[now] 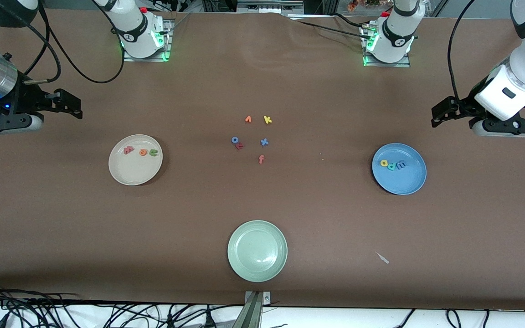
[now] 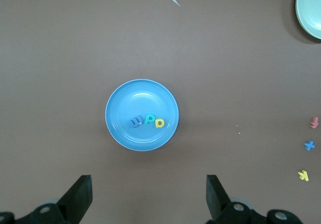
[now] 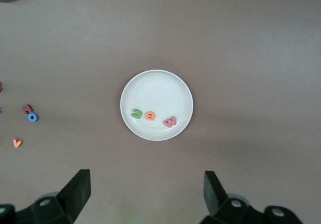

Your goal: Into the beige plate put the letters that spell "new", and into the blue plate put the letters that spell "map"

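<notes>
Pale green plate (image 1: 257, 250) lies nearest the front camera, holding nothing. Farther back, the beige plate (image 1: 135, 159) at the right arm's end carries the letters that spell "new" (image 1: 141, 151); the blue plate (image 1: 398, 168) at the left arm's end carries the letters that spell "map" (image 1: 393, 164). Spare letters (image 1: 253, 136) lie between them. Right gripper (image 3: 145, 194) hangs above the beige plate, left gripper (image 2: 148, 196) above the blue plate, both with jaws spread and holding nothing. Sorting appears complete; both arms wait, and the next move calls only for retreat
</notes>
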